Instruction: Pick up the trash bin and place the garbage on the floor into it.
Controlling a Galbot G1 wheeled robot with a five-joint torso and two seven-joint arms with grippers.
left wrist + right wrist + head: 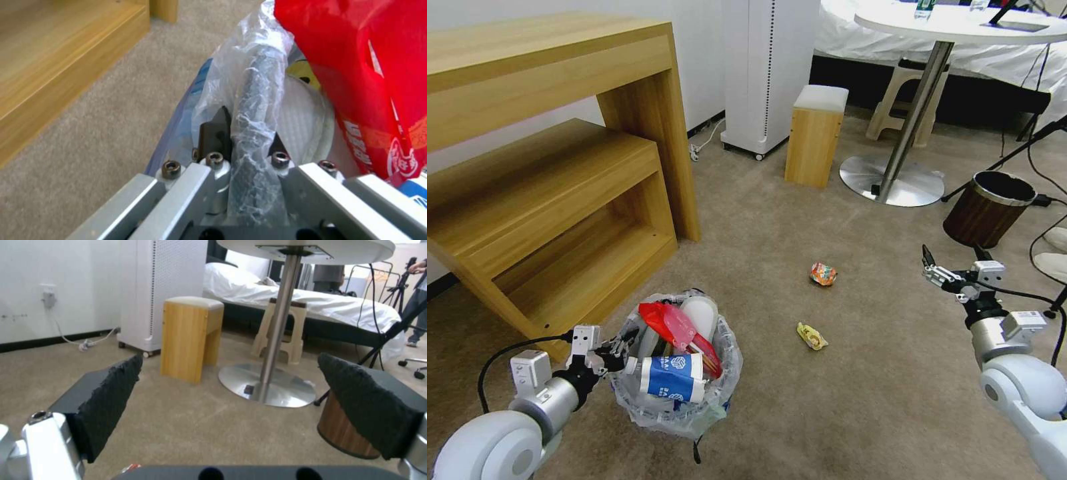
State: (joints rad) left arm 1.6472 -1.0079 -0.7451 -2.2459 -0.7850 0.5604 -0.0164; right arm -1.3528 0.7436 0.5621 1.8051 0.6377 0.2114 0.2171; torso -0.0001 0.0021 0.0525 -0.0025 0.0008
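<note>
head view: trash bin (677, 373) is held up off the carpet in front of the wooden shelf unit (554, 187), already heaped — red wrapper (675, 325), blue-white carton (670, 377), something white behind them. left claw (617, 352) is at the bin's rim on the shelf side. two bits of garbage lie loose on the open floor, well apart from the bin: an orange-red crumpled piece (823, 273) and, nearer the bin, a yellow wrapper (812, 336). right claw (954, 263) hangs in the air above the carpet, holding nothing, near the brown bin (988, 208). judgement: most of the job looks done; those two pieces are left.

left wrist view: left claw (247, 133) is clamped on the bin's black rim (258, 100), bag plastic pinched in with it. red wrapper (356, 73) crowds the inside. the shelf unit's bottom board (62, 50) runs beside the carpet.

right wrist view: right claw (231, 400) has its pads (111, 396) wide apart, nothing between. beyond it, beige carpet, a small wooden stool (191, 336), round table on a steel post and disc foot (267, 386), a plastic stool, a white tower unit (160, 290) by the wall, a bed with white sheets (311, 303). the brown bin (342, 430) sits just past one pad.
</note>
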